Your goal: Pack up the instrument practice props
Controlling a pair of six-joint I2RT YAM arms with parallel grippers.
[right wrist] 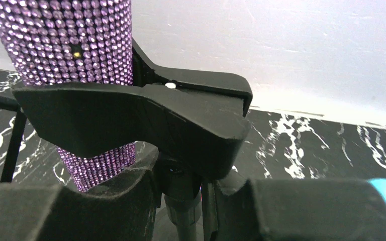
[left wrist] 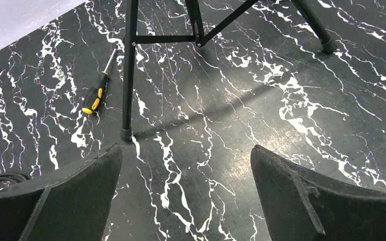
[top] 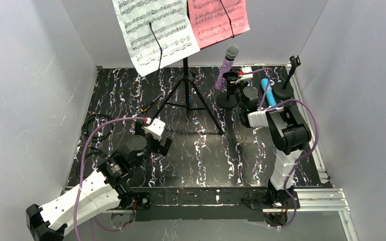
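Currently my right gripper [right wrist: 180, 198] flanks the mic holder [right wrist: 181, 120] stem, jaws nearly together; I cannot tell whether they bite. The purple glitter microphone [right wrist: 65, 45] sits clipped just above-left of the fingers, its long axis rising steeply. My left gripper [left wrist: 185, 150] gapes wide, well away.

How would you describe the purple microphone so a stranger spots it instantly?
Start at the tall black tripod at the back; right of it stands a round-based clip holder. The purple microphone leans in that clip, sparkly with a grey mesh head, unlike the plain blue microphone nearby.
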